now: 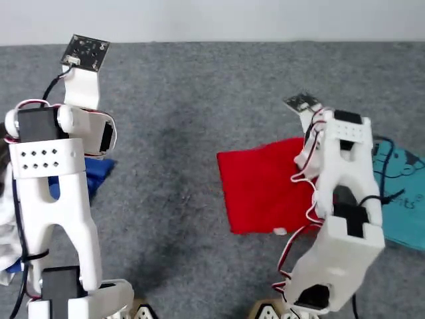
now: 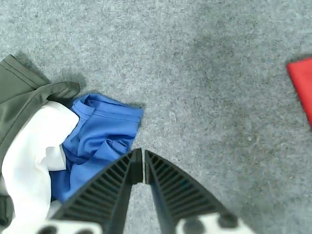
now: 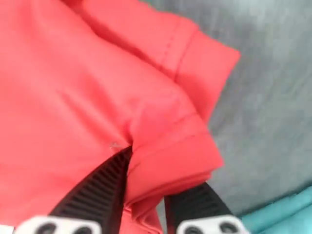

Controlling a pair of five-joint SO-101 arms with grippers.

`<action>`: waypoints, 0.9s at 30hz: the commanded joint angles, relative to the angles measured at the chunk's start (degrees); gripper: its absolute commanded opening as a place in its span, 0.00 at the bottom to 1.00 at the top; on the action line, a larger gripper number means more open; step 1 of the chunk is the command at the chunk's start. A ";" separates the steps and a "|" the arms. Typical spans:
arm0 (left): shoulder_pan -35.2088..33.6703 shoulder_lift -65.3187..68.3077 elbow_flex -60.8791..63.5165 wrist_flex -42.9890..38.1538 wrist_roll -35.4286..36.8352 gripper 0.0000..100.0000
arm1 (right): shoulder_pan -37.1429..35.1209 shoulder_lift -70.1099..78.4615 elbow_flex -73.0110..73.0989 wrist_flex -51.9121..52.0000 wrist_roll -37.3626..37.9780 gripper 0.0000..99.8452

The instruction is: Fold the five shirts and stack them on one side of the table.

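right pincer (image 3: pixel 158 173) clamped on a layered edge of the red shirt (image 3: pixel 73 97) | left pincer (image 2: pixel 144 158) together, empty, blue shirt (image 2: pixel 105 129) just beside its tip | risk: shallow bite, layers may slip and the fold spring open

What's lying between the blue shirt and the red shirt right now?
Nothing. A bare stretch of grey table surface separates the blue shirt from the red shirt. The left wrist view shows it, and the high view agrees.

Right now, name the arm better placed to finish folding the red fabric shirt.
Right. The right gripper holds the red shirt by its folded edge; the left gripper is shut, empty, over carpet beside the blue shirt.
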 commanded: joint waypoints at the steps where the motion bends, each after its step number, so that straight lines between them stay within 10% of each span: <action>1: -0.44 -2.29 -0.04 1.05 0.18 0.02 | -2.86 2.33 -11.08 -0.22 11.16 0.01; 10: -0.26 -2.29 -0.04 1.05 0.18 0.02 | -6.81 12.88 -28.40 2.07 10.02 0.07; 15: -0.35 -2.37 -0.04 1.05 0.18 0.02 | -6.90 12.44 -34.90 8.13 -9.23 0.27; 27: -0.35 -2.37 -0.04 1.14 0.18 0.02 | -11.82 11.56 -43.60 29.05 -50.64 0.28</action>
